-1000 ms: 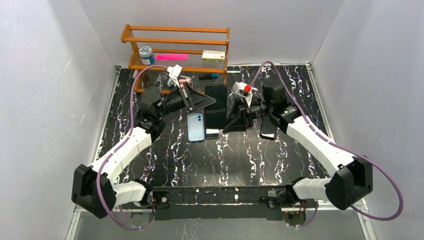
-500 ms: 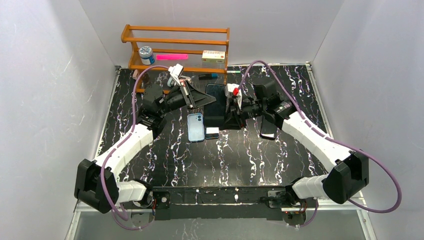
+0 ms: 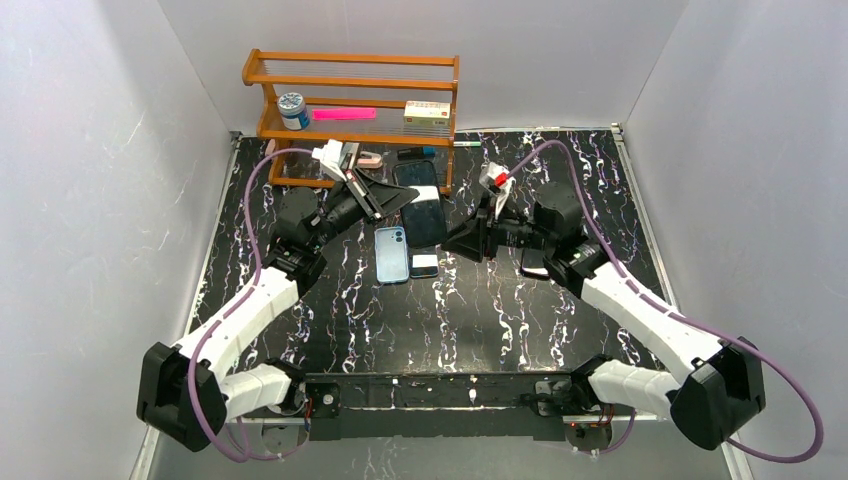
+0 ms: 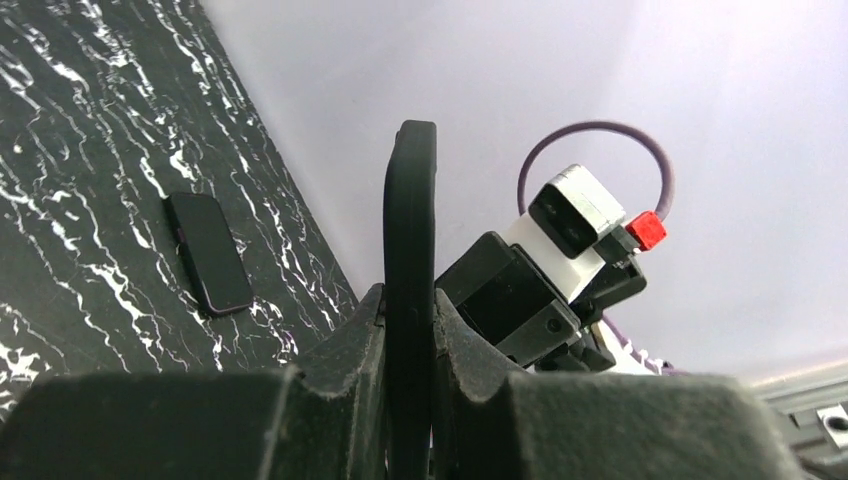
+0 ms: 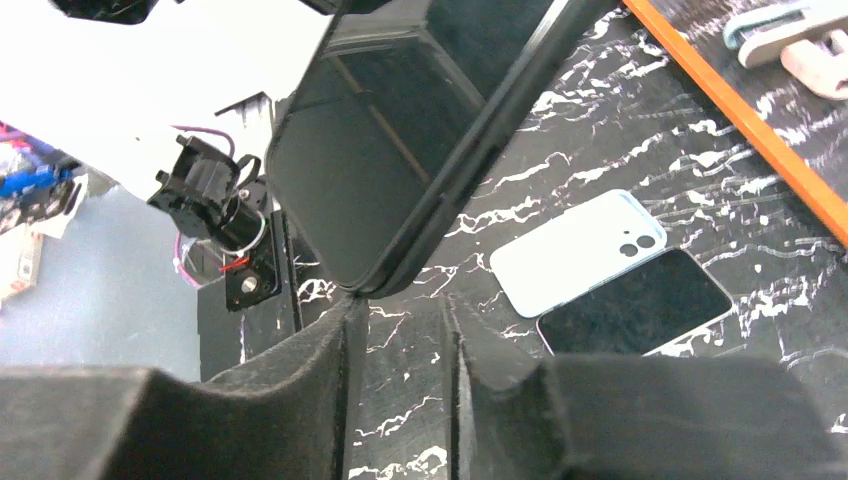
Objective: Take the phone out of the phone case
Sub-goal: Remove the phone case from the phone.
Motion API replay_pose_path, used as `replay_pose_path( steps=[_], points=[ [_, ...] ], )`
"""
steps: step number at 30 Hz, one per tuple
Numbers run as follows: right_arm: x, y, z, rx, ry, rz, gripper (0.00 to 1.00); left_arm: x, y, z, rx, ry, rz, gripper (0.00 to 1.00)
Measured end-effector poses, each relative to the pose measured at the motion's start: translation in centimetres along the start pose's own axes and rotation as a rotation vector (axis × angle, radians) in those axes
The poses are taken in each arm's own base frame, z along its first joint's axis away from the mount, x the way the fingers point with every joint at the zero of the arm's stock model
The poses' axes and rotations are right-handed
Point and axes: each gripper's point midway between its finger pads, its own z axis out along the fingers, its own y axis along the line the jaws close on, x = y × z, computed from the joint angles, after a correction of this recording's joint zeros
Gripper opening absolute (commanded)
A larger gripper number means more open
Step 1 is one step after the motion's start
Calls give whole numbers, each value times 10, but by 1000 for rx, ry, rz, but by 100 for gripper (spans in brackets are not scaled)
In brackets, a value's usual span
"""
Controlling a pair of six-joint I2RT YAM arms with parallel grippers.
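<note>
At the back left of the desk (image 3: 500, 320) a wooden shelf (image 3: 350, 92) is seen, with a blue-lidded jar (image 3: 292, 108), a pink strip (image 3: 343, 114) and a small box (image 3: 427, 115) set on it. In front of the shelf the left pincer (image 4: 408, 305) is closed tight on the phone case (image 4: 410, 220), which is gripped by its edge and held up off the desk, tilted, above the middle. The phone (image 5: 365, 170) is seated inside the case (its glossy dark screen is framed by the black rim along every side that can be seen).

Below the raised phone two things are laid flat on the desk, just beside each other. One is a light blue phone back (image 3: 391, 254) with two lenses. The other is a dark-screened handset (image 5: 640, 300) with a pale edge, partly covered in the top view.

To the right of these the right pincer (image 5: 398, 312) is pointed toward the lower corner of the case. Its fingers are parted by a narrow gap and nothing is held between them. The case corner is seen just beyond the tips, and whether it is touched cannot be told. Farther right a second dark phone (image 4: 208, 252) is laid flat on the desk, partly hidden under the right arm in the top view.
</note>
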Motion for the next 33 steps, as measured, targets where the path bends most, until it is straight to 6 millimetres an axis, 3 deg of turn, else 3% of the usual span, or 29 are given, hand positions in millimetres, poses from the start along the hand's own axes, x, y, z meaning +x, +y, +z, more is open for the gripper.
replay_pose_path(
  steps=[6, 10, 17, 27, 33],
  points=[
    [26, -10, -4, 97, -97, 247, 71, 0, 20, -3, -94, -101, -62, 0],
    [42, -4, -3, 127, -154, 408, 76, -11, 28, -2, -135, -177, -75, 0],
    [9, 23, 9, 66, -330, 479, 75, -23, 42, -10, -188, -310, -122, 0],
    [-17, 15, 34, 13, -420, 512, 66, -33, 21, -20, -157, -450, -190, 0],
    [-37, 20, 36, -27, -468, 494, 59, -32, 17, -19, -138, -474, -221, 0]
  ],
)
